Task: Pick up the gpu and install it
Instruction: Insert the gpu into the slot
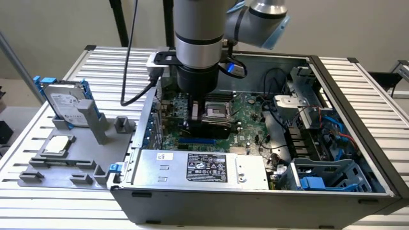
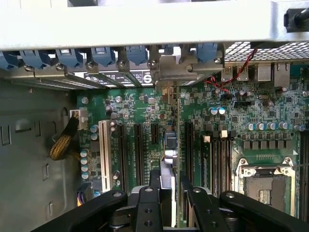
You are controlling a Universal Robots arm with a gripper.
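Inside the computer case (image 1: 191,201), the end effector (image 2: 170,181) grasps the gpu (image 2: 170,145) edge-on at a motherboard (image 2: 130,104) slot; best held upright, bracket (image 2: 169,72) aligned with the rear opening, pressed evenly.

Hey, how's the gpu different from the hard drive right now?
The gpu is gripped in the claw inside the computer case; the hard drive stands outside it in a gray holder at the exterior view's left. The gpu shows a dark body and silver bracket; the hard drive is silver with a white label and blue frame. Both stand on edge.
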